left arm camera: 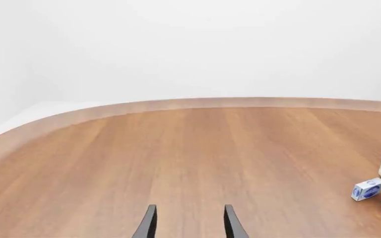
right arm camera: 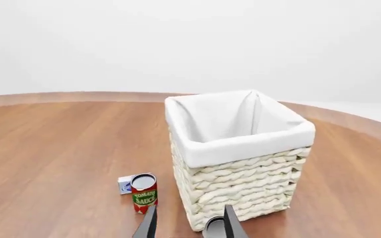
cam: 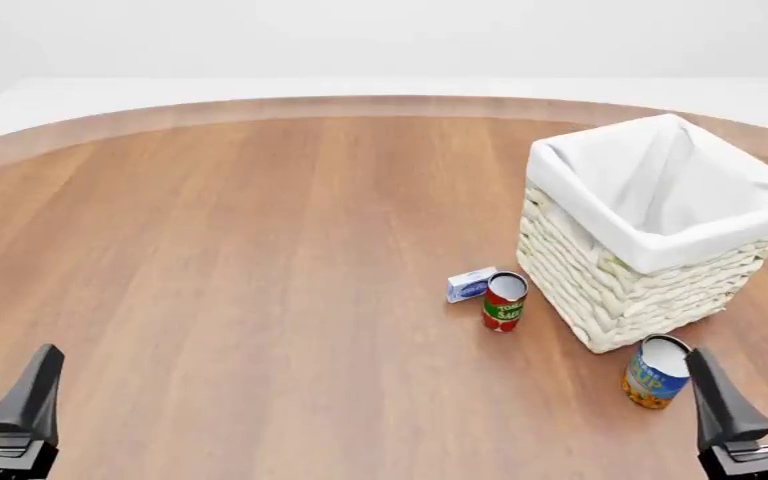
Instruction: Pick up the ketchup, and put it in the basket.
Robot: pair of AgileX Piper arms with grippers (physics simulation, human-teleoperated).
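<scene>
Basket (cam: pixel 651 225) stands toward the table's (cam: pixel 251 260) right edge. Ketchup not visible in any view. Sauce can (cam: pixel 504 300) and small box (cam: pixel 471 284) sit just left of basket; blue-yellow can (cam: pixel 655 371) near its front corner. Left gripper (left arm camera: pixel 188 223) and right gripper (right arm camera: pixel 189 223) both empty, fingers spread, low over the near edge.

A round wooden bench (cam: pixel 251 260) with warm brown grain and a paler rim fills the scene, backed by plain white walls (cam: pixel 357 40) under soft, even light.
</scene>
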